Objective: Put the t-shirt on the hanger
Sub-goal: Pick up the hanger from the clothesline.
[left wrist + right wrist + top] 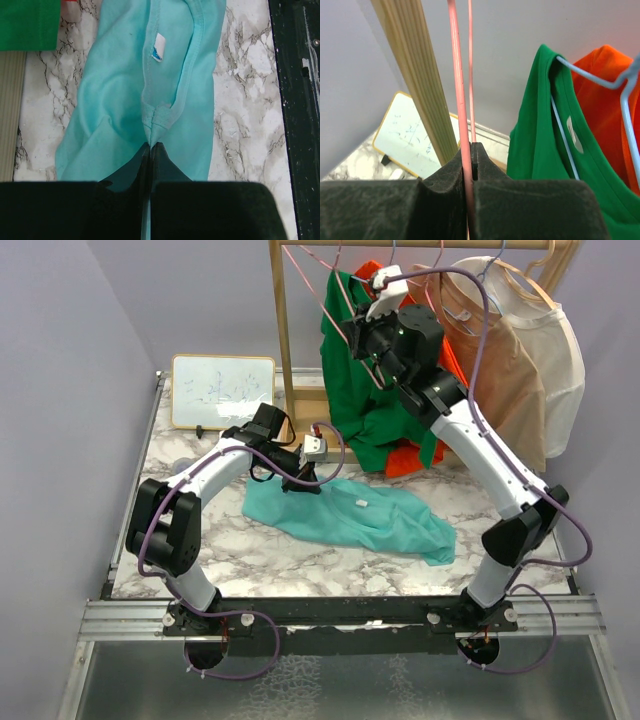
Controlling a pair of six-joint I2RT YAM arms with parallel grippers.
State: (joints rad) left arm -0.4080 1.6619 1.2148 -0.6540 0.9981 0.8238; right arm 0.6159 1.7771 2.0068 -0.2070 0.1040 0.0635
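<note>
**A:** Fig. 1. Your right gripper is raised to the wooden rack. It is closed on the pink wire of the hanger, just beside the rack's upright post. Why grip it there?

**B:** Likely so you can steady the hanger or lift it off the rack's top bar. Held by one wire, its shoulders are free to enter a neck opening. The green shirt hangs from the rack just beyond it, so mind a snag.

**A:** And your left gripper?

**B:** It is low, in front of the rack's foot, pinched shut on the collar of the t-shirt, near its white tag. The t-shirt lies crumpled on the counter. You take the collar because the hanger must pass through it. Threading is not yet begun.
</note>
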